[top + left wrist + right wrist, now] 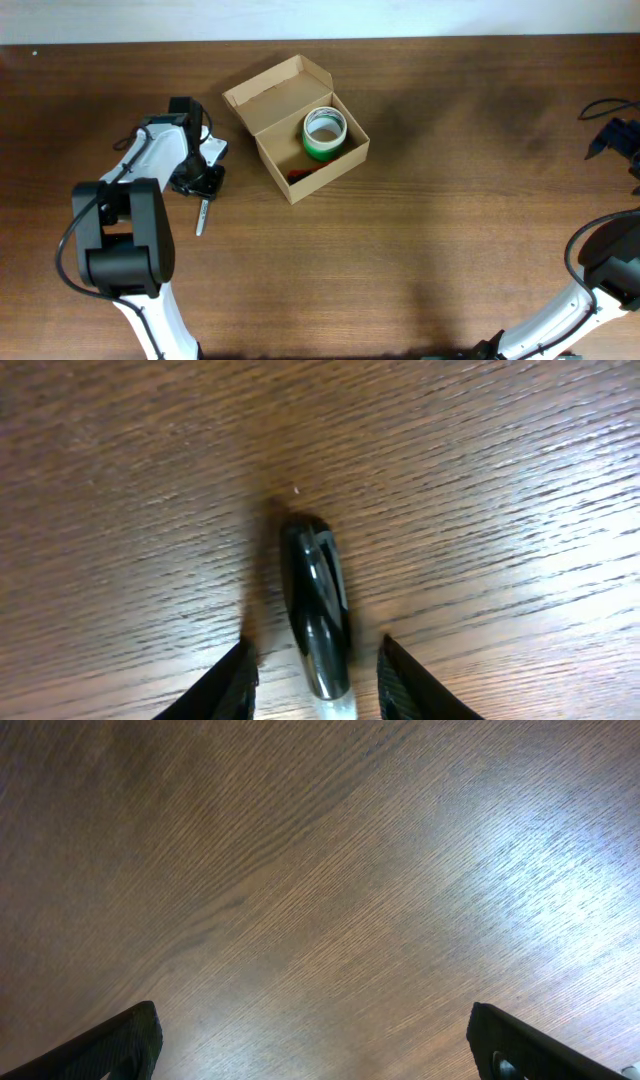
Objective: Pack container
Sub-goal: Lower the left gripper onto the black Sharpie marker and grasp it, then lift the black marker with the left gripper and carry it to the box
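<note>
A dark, wood-grained worktop (450,200) carries everything. On its left half, about midway between the far and near edges, lies a slim pen (203,215), pointing roughly front to back; its glossy black cap (316,595) meets a light-grey barrel (the rest runs out of frame). Toward the far edge, left of centre, a green tape roll (324,133) lies flat inside the container (278,92), with something small and red (300,176) beside it. A black cable (600,108) loops at the right edge.

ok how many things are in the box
2: a green tape roll in the open tan cardboard box, and a small red object beside it by the box's near wall. Others may be hidden underneath.
</note>
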Controlling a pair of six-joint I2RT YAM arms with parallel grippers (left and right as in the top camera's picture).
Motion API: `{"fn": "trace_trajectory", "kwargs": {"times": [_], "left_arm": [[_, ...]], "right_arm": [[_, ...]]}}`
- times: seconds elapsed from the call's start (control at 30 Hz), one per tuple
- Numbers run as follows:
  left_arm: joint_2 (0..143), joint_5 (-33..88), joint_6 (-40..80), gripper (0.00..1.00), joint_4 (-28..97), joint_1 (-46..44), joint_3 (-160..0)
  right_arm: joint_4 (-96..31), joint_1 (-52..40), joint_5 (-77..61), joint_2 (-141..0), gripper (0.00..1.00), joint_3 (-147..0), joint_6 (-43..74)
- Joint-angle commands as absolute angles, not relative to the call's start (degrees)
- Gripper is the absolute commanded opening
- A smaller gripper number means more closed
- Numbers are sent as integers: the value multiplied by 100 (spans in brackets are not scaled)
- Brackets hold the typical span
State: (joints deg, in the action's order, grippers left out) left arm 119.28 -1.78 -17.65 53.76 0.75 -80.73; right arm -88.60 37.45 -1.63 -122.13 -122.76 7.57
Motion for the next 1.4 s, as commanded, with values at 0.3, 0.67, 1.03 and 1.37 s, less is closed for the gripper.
{"fn": "trace_trajectory", "kwargs": {"times": [0.3,0.67,1.03,1.37], "left_arm": [[12569,362,-1120,37,5459,-49,-7572],[12567,248,-1144,11,5424,-49,-7588],[12567,-819,-1162,2,6751,-43,-10291],[12567,-600,-1959,2,7695,-130,-13812]], "right_arm": [[-8864,3741,-217,-12223,99,-12252,779],[-8862,3741,-217,-12223,99,-12252,779],[-8862,3741,-217,-12223,99,-12252,779],[-8862,3741,-217,-12223,99,-12252,779]]}}
